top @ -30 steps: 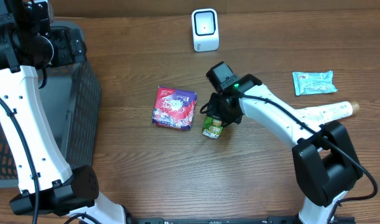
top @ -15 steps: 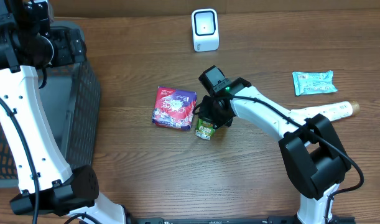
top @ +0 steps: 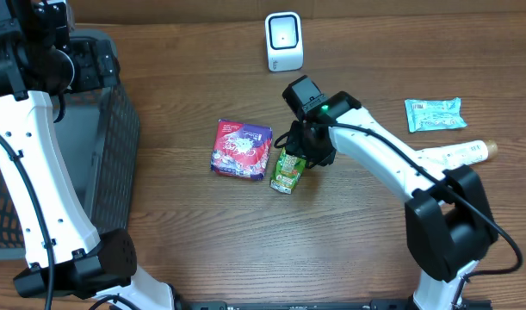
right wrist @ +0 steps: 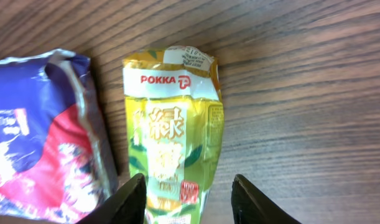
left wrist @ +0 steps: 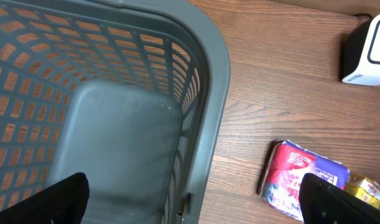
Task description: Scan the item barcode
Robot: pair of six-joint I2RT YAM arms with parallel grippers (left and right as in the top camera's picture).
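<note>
One wooden table (top: pixel 202 224) holds everything. One grey mesh basket (top: pixel 116 138) fills the left edge of the overhead picture. It is the biggest thing on the table.

Two white arms are in view. The left arm (top: pixel 39 172) rises along the left side over the basket, and the right arm (top: pixel 392 164) reaches in from the lower right toward the middle.

There are two packets. One red and purple packet (top: pixel 241 149) lies at the centre, and one smaller teal packet (top: pixel 434 114) lies at the right edge. One pale tube (top: pixel 456 153) with a tan tip sits just below the teal packet, beside the right arm. One white scanner (top: pixel 284 40) stands at the top centre, well apart from the rest.

The smallest item is one green and yellow drink carton (right wrist: pixel 171 143). It lies flat on the wood just right of the red and purple packet, very close to it or touching.

The right gripper (right wrist: pixel 188 199) hangs directly above the carton. Its fingers (right wrist: pixel 135 198) are partly spread, one on each side of the carton, with a strip of bare wood showing between the carton and the right-hand finger. The carton rests on the table rather than in a grip.

The left gripper (left wrist: pixel 196 199) hangs over the basket at the upper left. Its two fingertips sit in the bottom corners of its own view, spread wide with nothing between them.
</note>
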